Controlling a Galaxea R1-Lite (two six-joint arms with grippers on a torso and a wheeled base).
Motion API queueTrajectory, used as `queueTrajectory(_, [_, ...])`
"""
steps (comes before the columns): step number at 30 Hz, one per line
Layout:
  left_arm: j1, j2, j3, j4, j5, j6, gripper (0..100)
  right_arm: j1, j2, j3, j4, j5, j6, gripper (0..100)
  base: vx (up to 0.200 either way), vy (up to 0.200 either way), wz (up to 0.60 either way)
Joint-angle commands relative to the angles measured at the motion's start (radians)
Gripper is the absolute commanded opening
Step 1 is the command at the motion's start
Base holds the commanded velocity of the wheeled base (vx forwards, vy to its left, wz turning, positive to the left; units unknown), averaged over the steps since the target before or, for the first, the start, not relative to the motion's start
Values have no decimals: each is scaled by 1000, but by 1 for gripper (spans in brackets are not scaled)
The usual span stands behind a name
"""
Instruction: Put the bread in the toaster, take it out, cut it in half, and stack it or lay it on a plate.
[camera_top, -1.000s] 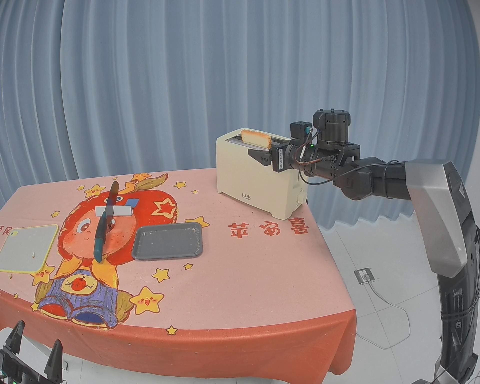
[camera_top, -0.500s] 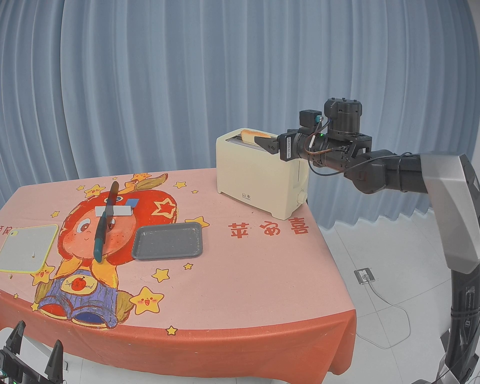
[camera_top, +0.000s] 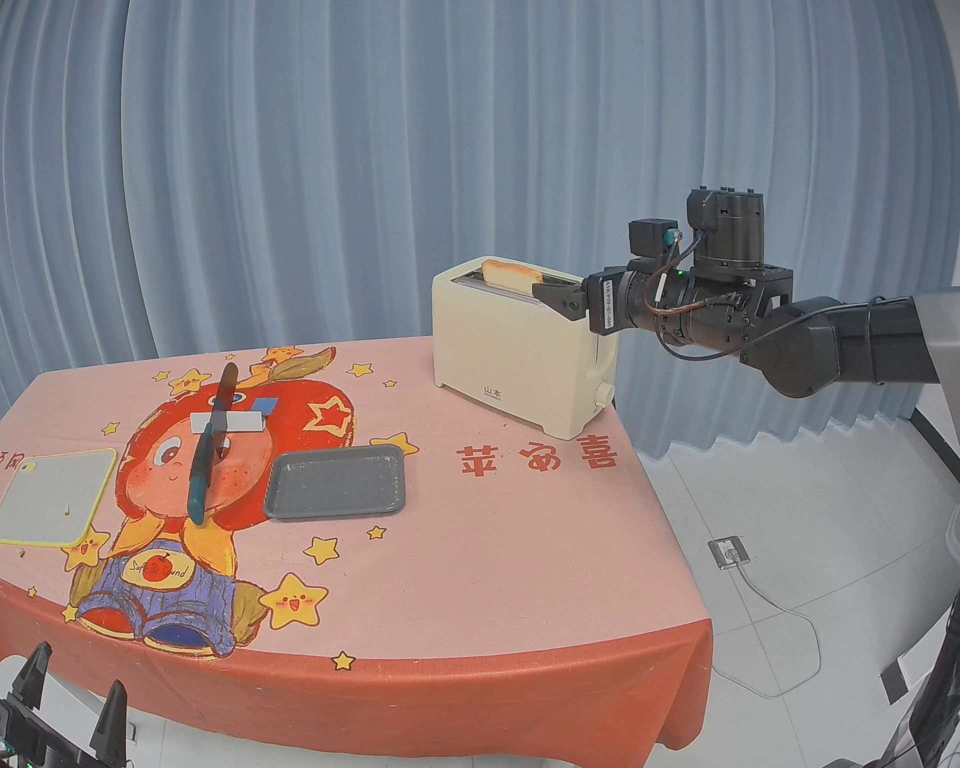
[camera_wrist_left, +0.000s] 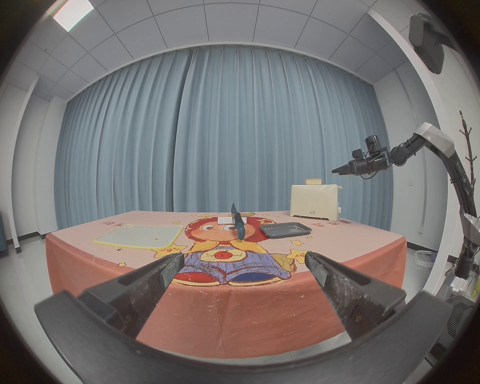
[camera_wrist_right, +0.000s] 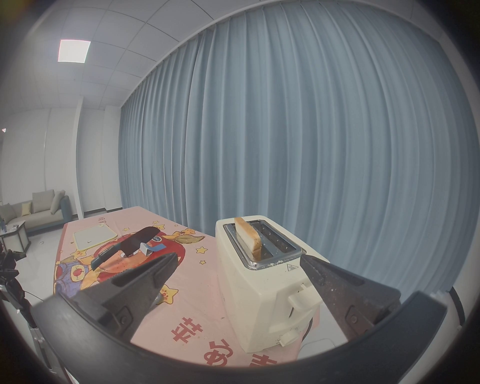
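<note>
A slice of bread stands upright in one slot of the cream toaster at the table's far right, its top sticking out. My right gripper hovers open just to the right of the toaster's top, level with the bread and apart from it. From the right wrist the bread and toaster lie beyond the open right gripper. My left gripper is open, low in front of the table's near left edge. The left wrist view shows the left gripper empty, with the toaster far off.
A teal-handled knife lies with its blade on a small white block. A grey tray sits mid-table and a pale cutting board lies at the left edge. The toaster's lever faces the right gripper.
My right arm has drawn back to the right and risen a little, away from the toaster top. The bread stays in the slot. The left arm has not moved.
</note>
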Motion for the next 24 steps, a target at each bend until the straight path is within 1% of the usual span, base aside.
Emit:
queueTrajectory(1, [0, 1, 18, 1, 2, 0, 100, 5, -27, 13, 0, -3, -6, 100, 0, 0, 0])
queueTrajectory(3, [1, 1, 18, 1, 2, 10, 100, 5, -27, 17, 0, -3, -8, 100, 0, 0, 0])
queueTrajectory(4, [1, 2, 18, 1, 2, 10, 100, 5, -25, 17, 0, -3, -8, 100, 0, 0, 0])
queueTrajectory(9, [0, 2, 18, 1, 2, -2, 100, -1, -16, 13, -2, -3, -9, 100, 200, 0, 0])
queueTrajectory(13, [1, 2, 18, 1, 2, 1, 100, 0, 1, 5, -2, -3, -9, 100, 200, 0, 0])
queueTrajectory(18, [1, 2, 18, 1, 0, 0, 100, 5, 16, -4, -2, -4, -13, 100, 0, 0, 0])
queueTrajectory(24, [1, 1, 18, 1, 0, 6, 100, 0, 34, -23, -2, -4, -14, 100, 0, 0, 0])
